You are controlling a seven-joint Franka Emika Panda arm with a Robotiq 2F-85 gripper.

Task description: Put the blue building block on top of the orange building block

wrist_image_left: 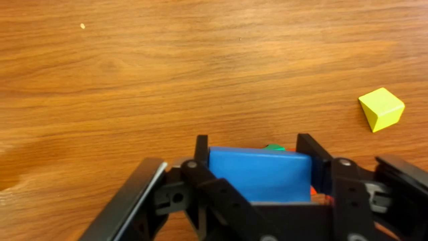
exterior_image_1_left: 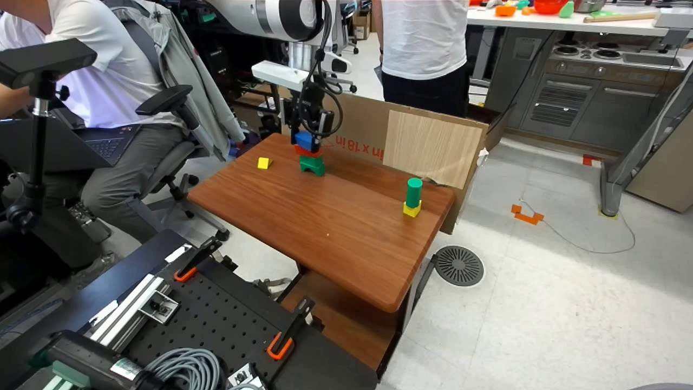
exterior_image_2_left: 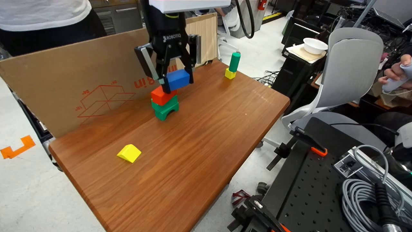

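Note:
The blue building block (exterior_image_2_left: 178, 79) is held between both fingertips of my gripper (exterior_image_2_left: 179, 82). It also shows in another exterior view (exterior_image_1_left: 304, 141) and fills the jaws in the wrist view (wrist_image_left: 260, 175). The orange building block (exterior_image_2_left: 163, 96) rests on a green arch block (exterior_image_2_left: 166, 109) on the table. The blue block is just above it, slightly tilted and offset to the side in an exterior view. I cannot tell whether they touch. In the wrist view only slivers of the orange block (wrist_image_left: 313, 190) show; the blue block and right finger hide the rest.
A small yellow block (exterior_image_2_left: 129, 153) lies on the wooden table (exterior_image_2_left: 180, 154). A green cylinder (exterior_image_2_left: 235, 62) stands on a yellow cube (exterior_image_2_left: 230, 73) at the table's far end. A cardboard sheet (exterior_image_2_left: 106, 74) stands upright along the table edge behind the stack.

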